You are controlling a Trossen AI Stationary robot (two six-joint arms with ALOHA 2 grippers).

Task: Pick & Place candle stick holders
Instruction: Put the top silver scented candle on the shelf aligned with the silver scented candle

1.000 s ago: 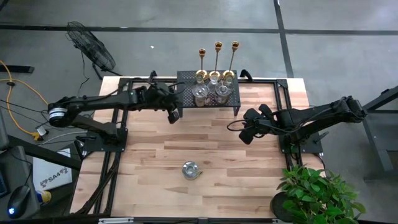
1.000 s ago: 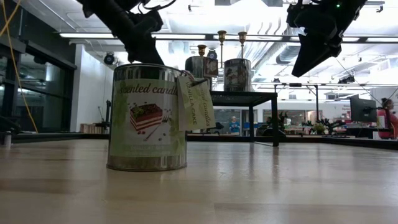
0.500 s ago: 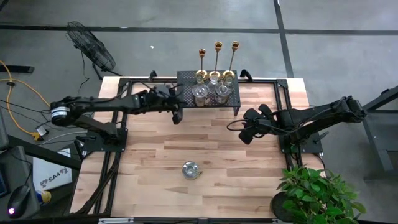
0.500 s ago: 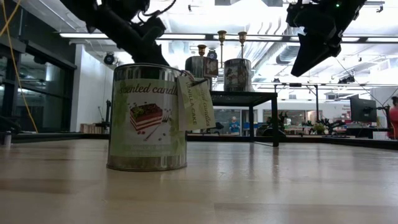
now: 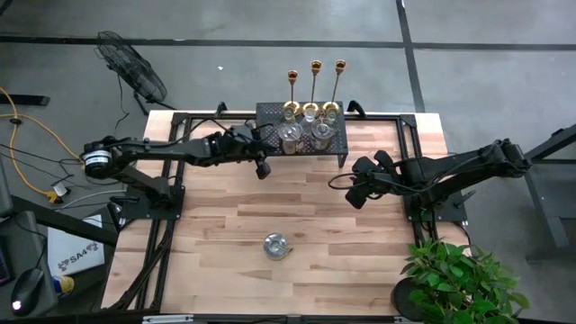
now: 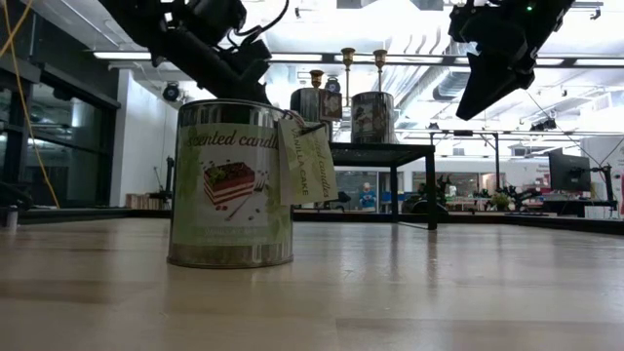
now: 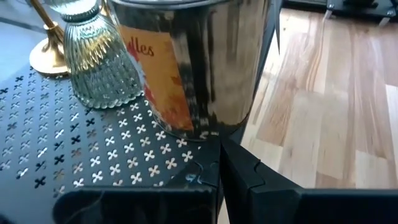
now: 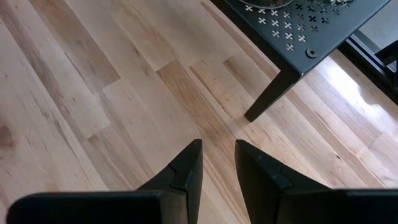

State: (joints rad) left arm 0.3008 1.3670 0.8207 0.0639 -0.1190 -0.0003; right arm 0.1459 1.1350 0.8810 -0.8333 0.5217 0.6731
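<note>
1. Over the last second the left hand (image 5: 262, 167) has moved right, well above the tabletop (image 5: 297, 211), toward the black mesh stand (image 5: 335, 142); it now hangs at the stand's left near corner, fingers pressed together and holding nothing.
2. That looks like an approach: no candle stick holders have been picked yet. The brass holders (image 5: 315, 88) stand along the stand's far edge, with a glass holder (image 7: 99, 68) just beside a shiny tin (image 7: 199, 62).
3. The right hand (image 8: 216, 163) has not moved, narrowly parted and empty, right of the stand.
4. Readable: "Scented candle" on the near tin (image 6: 232, 183), its tag apparently reading "Vanilla cake".
</note>
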